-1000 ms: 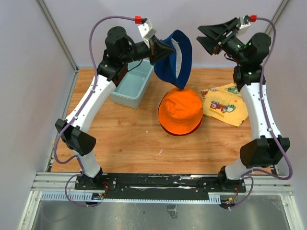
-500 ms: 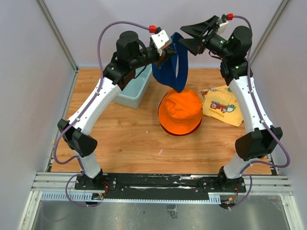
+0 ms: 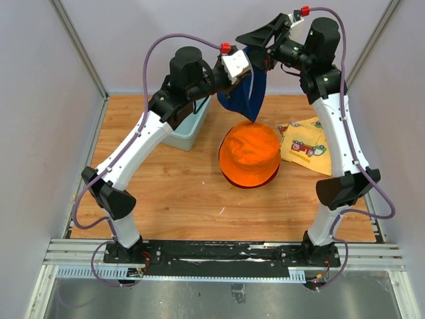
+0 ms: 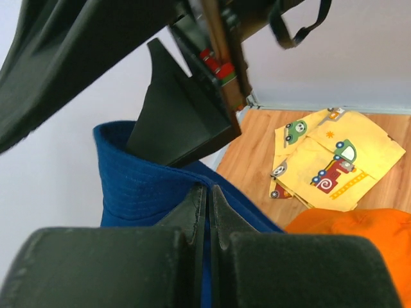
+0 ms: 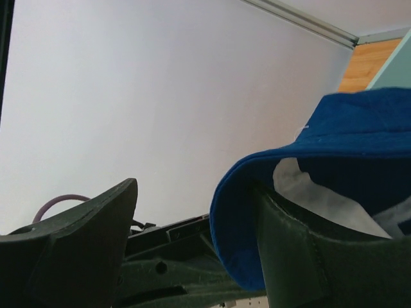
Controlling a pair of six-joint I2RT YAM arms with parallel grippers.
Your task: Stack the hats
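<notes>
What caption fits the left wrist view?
Left gripper pinches navy fabric bucket hat; orange bucket hat and car-printed yellow cloth lie below.

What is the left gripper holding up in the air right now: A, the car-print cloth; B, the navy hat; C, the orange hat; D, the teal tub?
B: the left gripper is pinched shut on the navy hat, which hangs above the orange hat.
</notes>
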